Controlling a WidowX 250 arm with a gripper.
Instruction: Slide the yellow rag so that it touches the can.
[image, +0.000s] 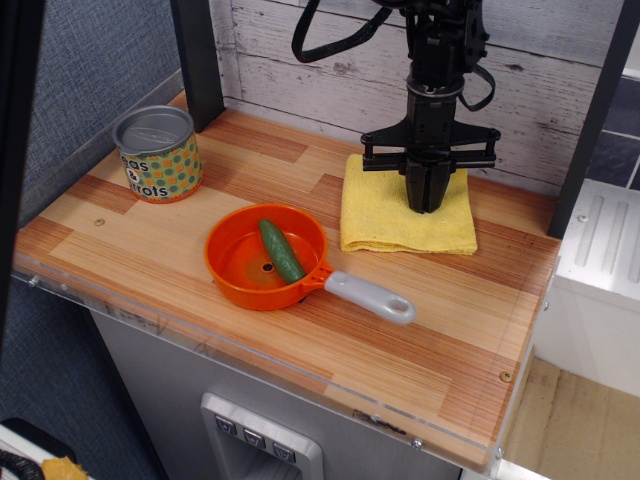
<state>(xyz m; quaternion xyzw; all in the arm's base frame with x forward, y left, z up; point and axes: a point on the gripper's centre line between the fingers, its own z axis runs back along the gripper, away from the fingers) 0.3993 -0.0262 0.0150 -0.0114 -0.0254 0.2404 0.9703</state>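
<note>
The yellow rag (385, 215) lies flat at the back right of the wooden tabletop, by the plank wall. The black gripper (428, 206) points straight down over the rag's right half. Its jaws are shut together and its tips rest on the cloth. I cannot tell whether any cloth is pinched between them. The can (157, 155), with a silver lid and a dotted label, stands upright at the back left, far from the rag.
An orange pan (232, 270) with a grey handle (370, 297) sits mid-table between can and rag, holding a green cucumber (282, 250). A black post (198, 60) stands behind the can, another post (590, 120) at the right. The table's front edge has a clear lip.
</note>
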